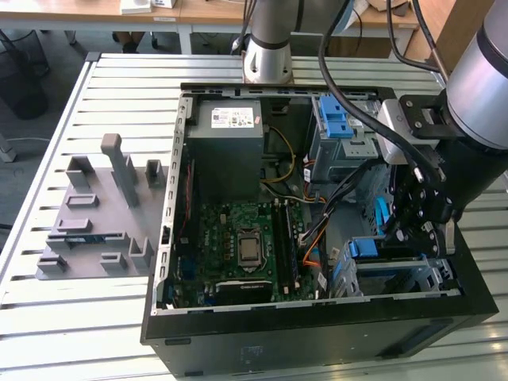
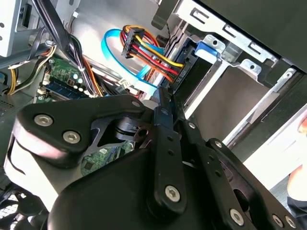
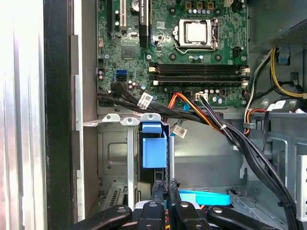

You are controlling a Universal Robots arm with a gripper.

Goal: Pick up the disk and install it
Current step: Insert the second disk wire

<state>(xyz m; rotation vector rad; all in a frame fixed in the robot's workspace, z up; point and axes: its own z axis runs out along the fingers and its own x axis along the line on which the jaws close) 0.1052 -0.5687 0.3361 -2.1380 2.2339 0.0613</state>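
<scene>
We see the gripper (image 3: 166, 200) lowered inside the open computer case (image 1: 317, 333), fingers pressed together just behind the disk (image 3: 154, 149). The disk stands on edge in a metal bay (image 3: 115, 158) near the motherboard (image 3: 172, 43), its blue frame visible, cables (image 3: 216, 122) running just beside it.

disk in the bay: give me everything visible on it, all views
The disk sits on edge in a slot of the grey metal drive cage at the case's lower corner, so mostly its blue plastic carrier shows: a smooth, rectangular blue tab protruding above the cage rail. In the exterior view the same blue piece stands beside the arm. The metal body and label are hidden. The black tool sits just at its end; contact can't be confirmed. Cables cross close by.
</scene>
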